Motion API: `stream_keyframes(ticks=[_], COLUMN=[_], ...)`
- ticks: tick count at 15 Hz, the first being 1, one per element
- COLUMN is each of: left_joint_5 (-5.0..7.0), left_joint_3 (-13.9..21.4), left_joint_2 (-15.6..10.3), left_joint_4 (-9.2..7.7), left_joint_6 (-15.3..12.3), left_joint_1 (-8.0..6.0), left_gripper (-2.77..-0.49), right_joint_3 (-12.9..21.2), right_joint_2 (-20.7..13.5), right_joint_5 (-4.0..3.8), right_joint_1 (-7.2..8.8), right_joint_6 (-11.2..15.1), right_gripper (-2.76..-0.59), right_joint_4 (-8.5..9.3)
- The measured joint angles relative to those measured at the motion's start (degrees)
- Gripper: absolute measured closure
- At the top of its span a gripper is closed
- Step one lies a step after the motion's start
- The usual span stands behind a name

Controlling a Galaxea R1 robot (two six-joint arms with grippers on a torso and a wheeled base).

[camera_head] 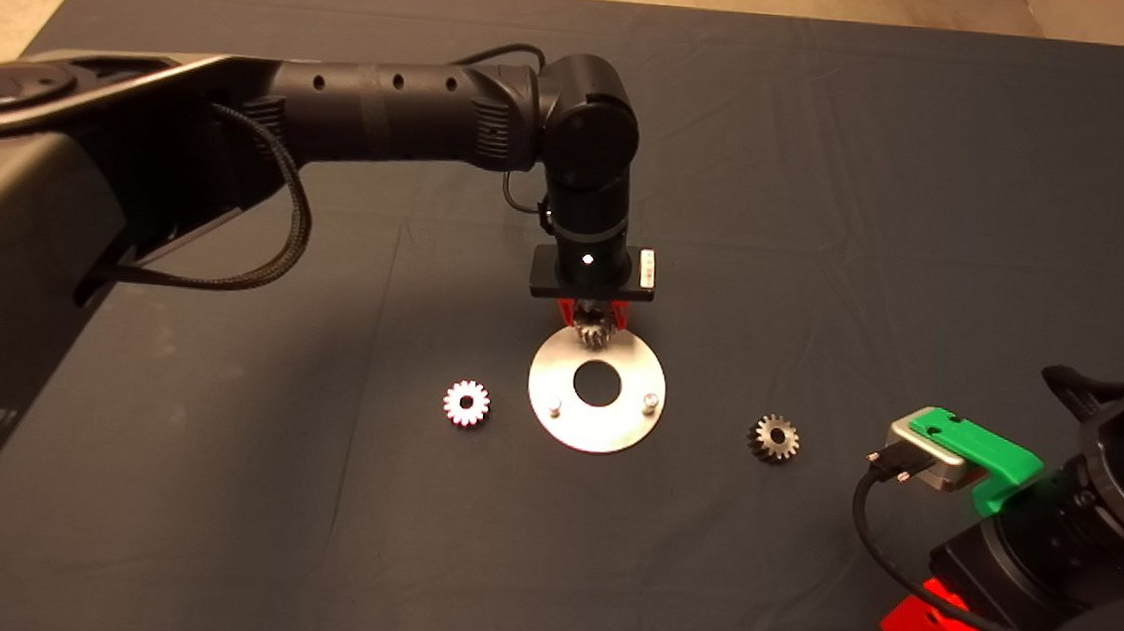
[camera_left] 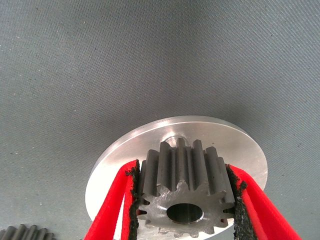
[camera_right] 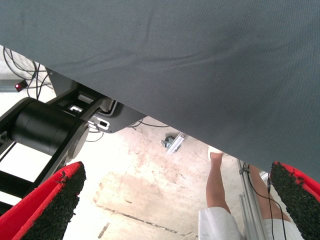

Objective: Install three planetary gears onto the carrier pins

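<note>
The disc (camera_head: 593, 428) lies flat mid-mat, with two bare pins (camera_head: 555, 408) on its near side. The left gripper (camera_left: 185, 200) pinches one gear (camera_left: 182, 192), hole up, right over the far pin (camera_left: 175, 137). Two more gears (camera_head: 467, 403) wait on either side. The right gripper (camera_right: 175, 205) rests spread wide, low right.

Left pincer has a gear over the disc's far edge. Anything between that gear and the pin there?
Nothing visible. The left pincer grips the gear above the disc, with a stud showing just beyond it in the wrist view. The other two pins stand bare.
</note>
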Motion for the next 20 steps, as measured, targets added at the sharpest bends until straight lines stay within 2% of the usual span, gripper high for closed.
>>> stream_keyframes(ticks=[4, 9, 16, 20], left_joint_5=[1.32, 2.64, 2.92, 3.06], left_joint_3=[0.0, 0.0, 0.0, 0.0], left_joint_2=[0.1, 0.1, 0.1, 0.1], left_joint_4=[0.75, 0.80, 0.80, 0.80], left_joint_6=[0.0, 0.2, 0.9, 1.1], left_joint_1=[0.00, 0.00, 0.00, 0.07], left_gripper=[-0.94, -0.95, -1.06, -1.29], right_joint_3=[0.0, 0.0, 0.0, 0.0], right_joint_2=[0.0, 0.0, 0.0, 0.0], right_joint_5=[0.02, 0.00, 0.00, 0.00], right_joint_1=[0.00, 0.00, 0.00, 0.00], right_joint_6=[0.0, 0.0, 0.0, 0.0], right_gripper=[-2.75, -2.75, -2.75, -2.75], right_joint_4=[0.00, 0.00, 0.00, 0.00])
